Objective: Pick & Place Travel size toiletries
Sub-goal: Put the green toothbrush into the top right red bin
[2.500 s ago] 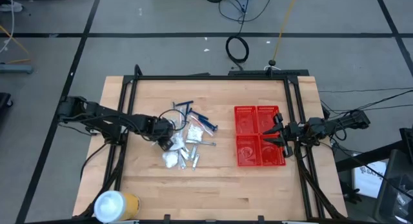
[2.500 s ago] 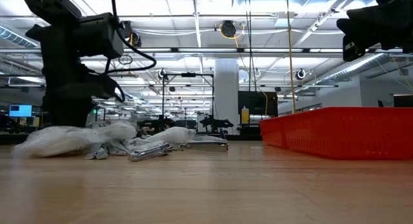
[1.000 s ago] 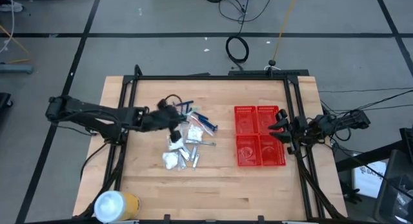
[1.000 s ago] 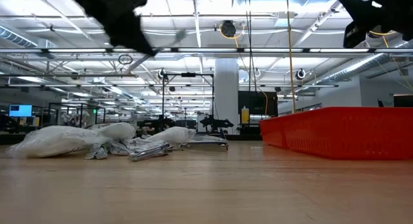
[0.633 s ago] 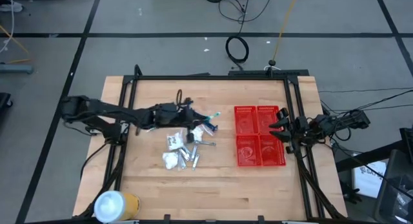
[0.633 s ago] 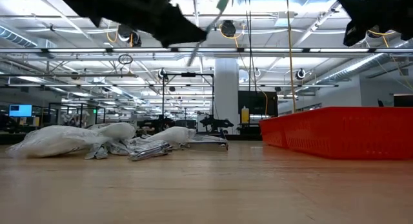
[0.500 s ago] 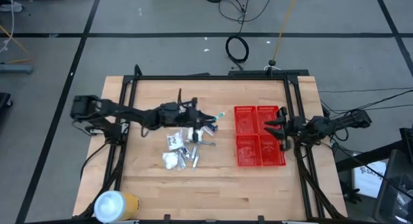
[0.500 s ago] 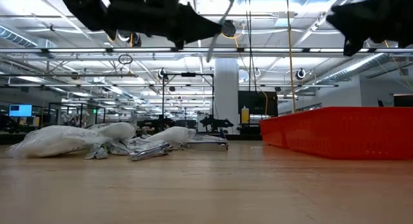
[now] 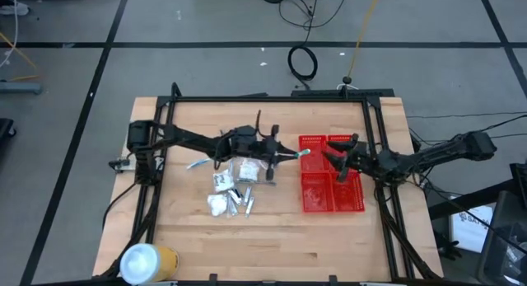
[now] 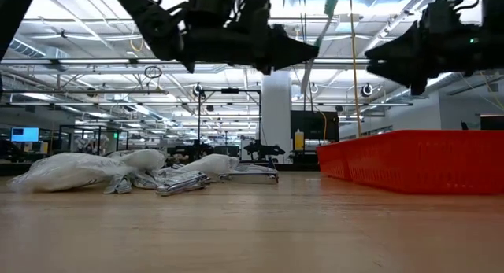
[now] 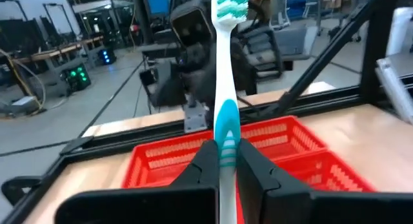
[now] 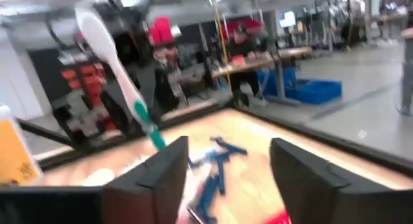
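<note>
Above the bench, beside the red basket (image 9: pixel 331 187), the left gripper (image 9: pixel 278 155) pinches a toothbrush (image 11: pixel 224 88); its wrist view shows the clamp. Right gripper (image 9: pixel 332 157) gapes over the basket.

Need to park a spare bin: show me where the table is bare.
Bare wood runs along the near edge, between the white-and-yellow roll and below the red basket. The strip behind the toiletries pile is free too. The middle is crowded: the left gripper holds a toothbrush toward the right gripper.
</note>
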You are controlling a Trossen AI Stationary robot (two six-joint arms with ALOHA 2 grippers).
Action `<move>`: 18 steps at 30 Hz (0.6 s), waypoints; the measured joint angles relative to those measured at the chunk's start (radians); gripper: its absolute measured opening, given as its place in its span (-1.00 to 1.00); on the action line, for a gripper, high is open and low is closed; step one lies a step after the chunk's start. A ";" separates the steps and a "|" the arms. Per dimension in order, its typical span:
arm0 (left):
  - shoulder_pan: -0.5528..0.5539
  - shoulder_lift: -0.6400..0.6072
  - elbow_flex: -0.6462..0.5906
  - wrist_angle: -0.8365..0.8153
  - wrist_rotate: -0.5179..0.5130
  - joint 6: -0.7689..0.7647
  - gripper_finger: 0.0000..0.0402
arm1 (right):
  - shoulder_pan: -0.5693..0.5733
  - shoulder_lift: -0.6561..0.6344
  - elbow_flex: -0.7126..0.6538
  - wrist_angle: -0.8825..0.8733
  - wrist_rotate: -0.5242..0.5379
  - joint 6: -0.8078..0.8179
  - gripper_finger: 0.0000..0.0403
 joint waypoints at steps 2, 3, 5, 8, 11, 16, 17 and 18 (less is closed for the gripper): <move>0.007 0.020 0.035 -0.040 -0.001 0.014 -0.95 | -0.019 0.082 0.036 -0.009 -0.018 0.011 0.22; 0.010 0.027 0.047 -0.057 -0.001 0.023 -0.94 | -0.028 0.125 0.066 -0.014 -0.026 0.010 0.28; 0.015 0.028 0.064 -0.094 -0.002 0.047 -0.91 | -0.040 0.196 0.126 0.029 -0.050 0.005 0.35; 0.014 0.025 0.075 -0.101 -0.018 0.090 -0.89 | -0.050 0.292 0.185 0.054 -0.055 -0.027 0.40; 0.021 0.026 0.078 -0.106 -0.023 0.101 -0.94 | -0.059 0.370 0.230 0.097 -0.115 -0.062 0.40; 0.032 0.026 0.080 -0.125 -0.023 0.097 -0.95 | -0.074 0.472 0.269 0.166 -0.180 -0.072 0.34; 0.032 0.026 0.080 -0.125 -0.023 0.097 -0.93 | -0.078 0.488 0.273 0.189 -0.180 -0.076 0.32; 0.032 0.026 0.080 -0.126 -0.024 0.098 -0.91 | -0.083 0.500 0.277 0.217 -0.180 -0.078 0.31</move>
